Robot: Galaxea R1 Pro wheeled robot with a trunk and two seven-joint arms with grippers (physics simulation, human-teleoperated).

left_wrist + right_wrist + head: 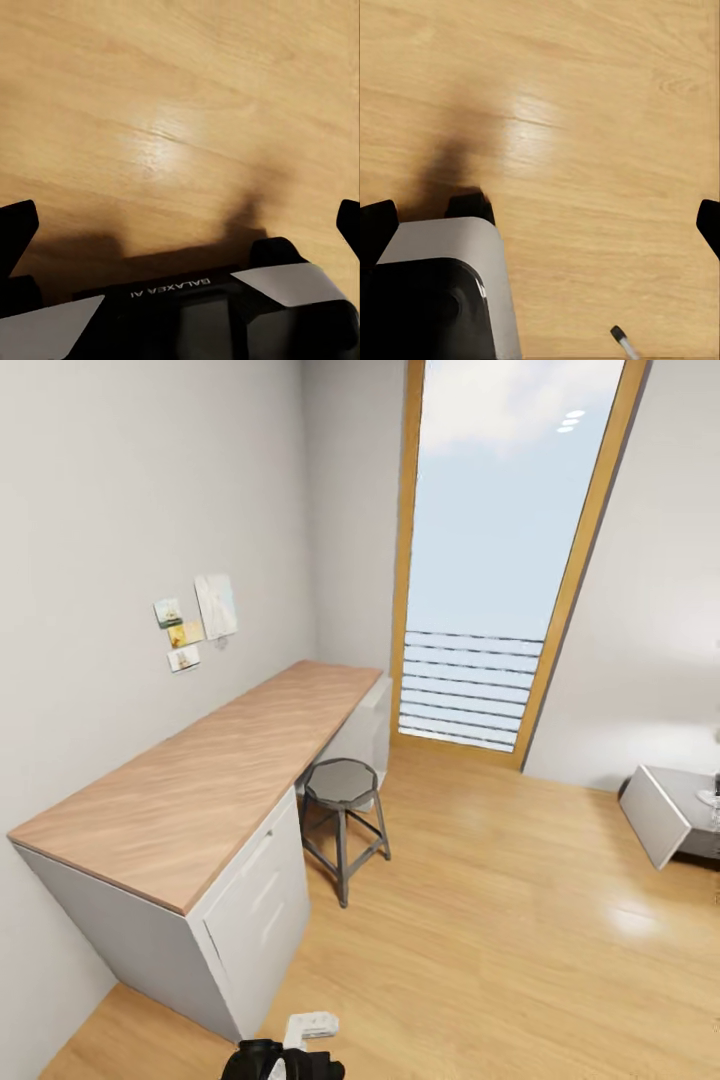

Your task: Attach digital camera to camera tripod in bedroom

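Wood floor (pixel 520 920) everywhere, bare bench (pixel 200 780), stool (pixel 342 785); both hands (pixel 180 225) (pixel 540 225) spread wide, empty. Searching stage, I'd say: next, find the camera.

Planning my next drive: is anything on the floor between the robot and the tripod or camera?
Cannot say: no camera is recognisable here. A thin black-tipped silver rod on the floor may be a tripod foot. The stool stands by the desk, beside open wood floor.
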